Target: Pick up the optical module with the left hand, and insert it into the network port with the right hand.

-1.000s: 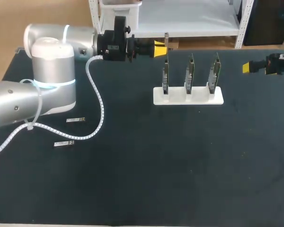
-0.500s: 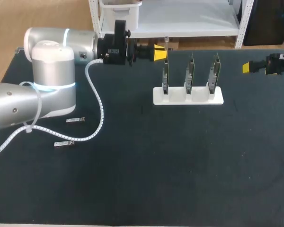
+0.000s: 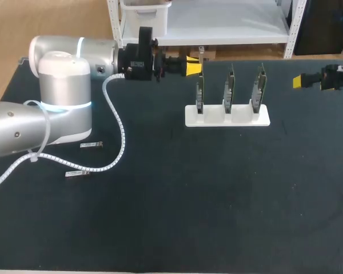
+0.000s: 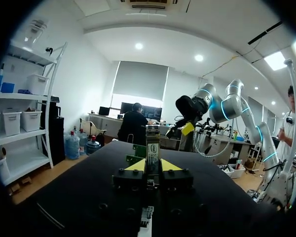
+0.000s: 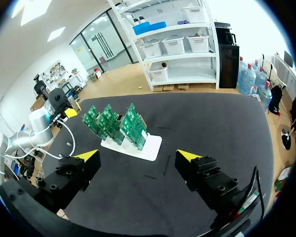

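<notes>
The dark table is taking up most of the head view. The left arm is coming in from the left and lying along the far edge, a white coiled cable hanging from it down to the tabletop. The right arm is only just showing at the right edge.

A white stand is sitting right of centre toward the far side, carrying three green boards upright in a row.

The left gripper is hovering just beside the leftmost board, apart from it. In the left wrist view its yellow tips are pinching the module from both sides, the module sticking out ahead of the fingers. From above, the thin piece at the tips is probably that module, though it is too small to be sure.

The right gripper is hanging well apart from the stand, to its right. In its own wrist view the fingers are standing spread wide with nothing between them.

Two spare modules are lying flat near the left arm: one beside the cable, the other nearer the front.
</notes>
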You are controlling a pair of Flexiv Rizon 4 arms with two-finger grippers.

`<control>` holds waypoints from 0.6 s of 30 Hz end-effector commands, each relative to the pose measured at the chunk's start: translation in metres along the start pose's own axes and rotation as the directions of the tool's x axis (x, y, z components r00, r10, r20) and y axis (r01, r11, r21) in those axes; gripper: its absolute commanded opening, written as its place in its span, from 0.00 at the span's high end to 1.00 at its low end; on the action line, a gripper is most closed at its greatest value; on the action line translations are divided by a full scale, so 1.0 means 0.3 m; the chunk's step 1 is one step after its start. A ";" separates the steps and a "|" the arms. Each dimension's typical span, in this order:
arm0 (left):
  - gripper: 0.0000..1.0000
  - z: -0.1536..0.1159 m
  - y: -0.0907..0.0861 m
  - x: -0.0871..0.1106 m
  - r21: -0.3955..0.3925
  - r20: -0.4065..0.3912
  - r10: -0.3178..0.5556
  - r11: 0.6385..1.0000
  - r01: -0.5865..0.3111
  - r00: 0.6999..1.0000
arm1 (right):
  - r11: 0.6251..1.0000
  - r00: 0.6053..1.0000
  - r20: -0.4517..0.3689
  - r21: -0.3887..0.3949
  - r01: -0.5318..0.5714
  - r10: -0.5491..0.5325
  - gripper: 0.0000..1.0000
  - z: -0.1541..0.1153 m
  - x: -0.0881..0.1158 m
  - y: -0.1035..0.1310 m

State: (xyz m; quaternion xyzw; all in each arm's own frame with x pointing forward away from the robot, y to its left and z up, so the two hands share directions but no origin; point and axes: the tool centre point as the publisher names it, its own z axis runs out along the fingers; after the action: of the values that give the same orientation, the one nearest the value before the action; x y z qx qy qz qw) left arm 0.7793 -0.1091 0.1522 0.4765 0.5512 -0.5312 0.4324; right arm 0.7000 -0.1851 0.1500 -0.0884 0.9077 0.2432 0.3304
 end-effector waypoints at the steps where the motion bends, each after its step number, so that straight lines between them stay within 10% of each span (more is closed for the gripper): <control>1: 1.00 0.004 -0.007 0.000 -0.002 0.002 0.004 1.000 -0.004 1.000 | 1.000 1.000 0.000 0.000 0.000 0.000 0.00 0.000 0.000 0.000; 18: 1.00 -0.009 -0.012 0.002 -0.009 -0.006 0.019 1.000 -0.019 1.000 | 1.000 1.000 0.000 0.000 0.000 0.000 0.00 0.000 0.000 0.000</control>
State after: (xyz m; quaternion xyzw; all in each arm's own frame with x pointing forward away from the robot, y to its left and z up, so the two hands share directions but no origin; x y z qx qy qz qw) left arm 0.7792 -0.1090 0.1512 0.4825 0.5488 -0.5251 0.4361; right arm 0.7000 -0.1851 0.1500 -0.0884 0.9077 0.2432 0.3304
